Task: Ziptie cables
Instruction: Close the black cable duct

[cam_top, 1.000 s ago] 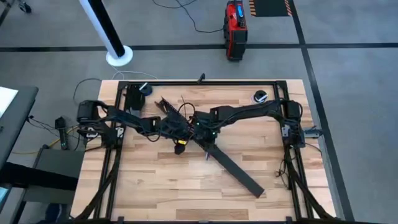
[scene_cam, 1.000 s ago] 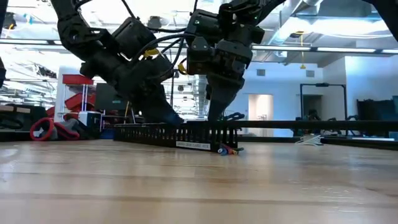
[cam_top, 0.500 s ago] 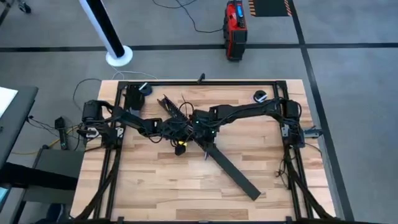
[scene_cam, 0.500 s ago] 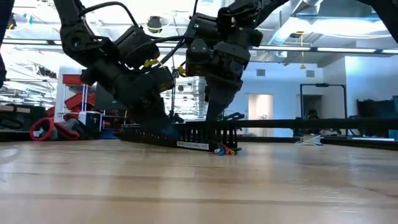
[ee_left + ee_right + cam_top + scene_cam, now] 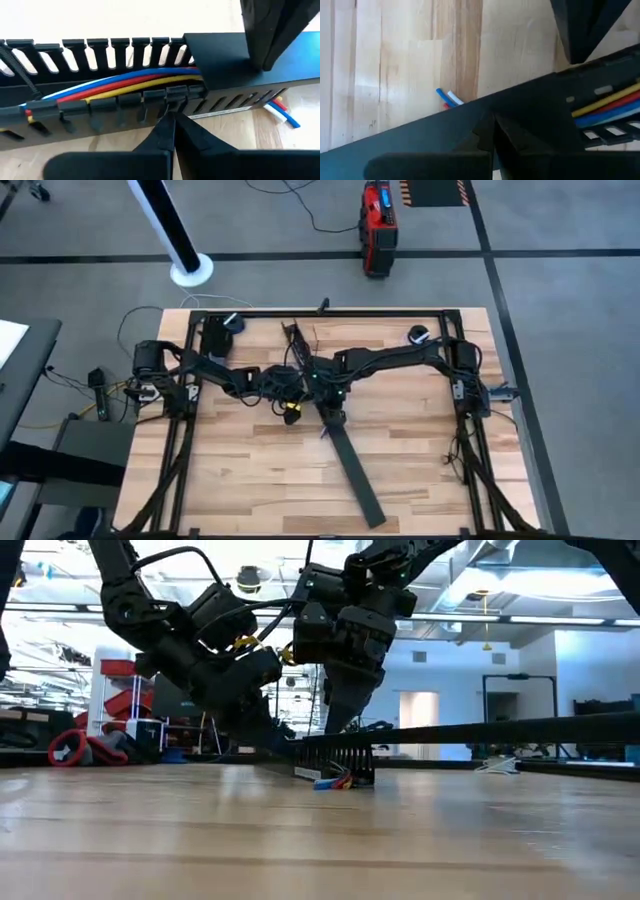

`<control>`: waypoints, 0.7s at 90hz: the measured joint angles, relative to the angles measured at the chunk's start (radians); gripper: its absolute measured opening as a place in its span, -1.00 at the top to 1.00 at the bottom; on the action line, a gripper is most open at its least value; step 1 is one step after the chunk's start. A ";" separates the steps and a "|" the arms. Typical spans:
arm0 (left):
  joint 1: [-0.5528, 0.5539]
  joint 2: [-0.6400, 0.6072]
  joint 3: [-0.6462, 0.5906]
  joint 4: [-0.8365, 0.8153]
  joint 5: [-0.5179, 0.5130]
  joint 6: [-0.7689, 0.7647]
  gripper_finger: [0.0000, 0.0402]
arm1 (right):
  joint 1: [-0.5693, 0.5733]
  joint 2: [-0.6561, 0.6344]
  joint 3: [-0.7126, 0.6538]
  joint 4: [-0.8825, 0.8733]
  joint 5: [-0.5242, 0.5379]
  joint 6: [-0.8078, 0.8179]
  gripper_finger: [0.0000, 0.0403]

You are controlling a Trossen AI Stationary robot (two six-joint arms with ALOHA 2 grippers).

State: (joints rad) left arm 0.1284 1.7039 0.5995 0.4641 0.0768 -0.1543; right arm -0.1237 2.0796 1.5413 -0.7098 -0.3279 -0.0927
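Cables (image 5: 115, 85) lie in slotted channel (image 5: 100, 115); flat lid strip (image 5: 350, 465) half on. Left gripper (image 5: 170, 120) clamps channel wall, right gripper (image 5: 492, 122) pinches lid. Prob. still prep; next needs ziptie, none seen.

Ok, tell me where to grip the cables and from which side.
Judging by the left wrist view, grip the cables on the exposed run in the slotted channel, left of the flat cover strip, coming from above through the open top. The comb walls block the sides.

Cables (image 5: 115, 82) blue, red, yellow; slotted channel (image 5: 100, 107) black; table (image 5: 250, 470) light wood.
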 joint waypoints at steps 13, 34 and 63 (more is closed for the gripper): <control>0.000 0.000 0.000 0.000 0.002 0.000 1.00 | -0.008 0.000 0.003 0.002 0.044 -0.020 1.00; 0.000 0.000 0.000 0.006 0.023 -0.008 1.00 | -0.033 0.005 0.065 -0.044 0.144 -0.060 1.00; 0.010 -0.022 0.000 -0.001 0.005 -0.014 1.00 | -0.057 0.006 0.089 -0.064 0.165 -0.082 1.00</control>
State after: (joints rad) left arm 0.1382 1.6815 0.5995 0.4626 0.0822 -0.1685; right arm -0.1802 2.0861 1.6306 -0.7741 -0.1631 -0.1748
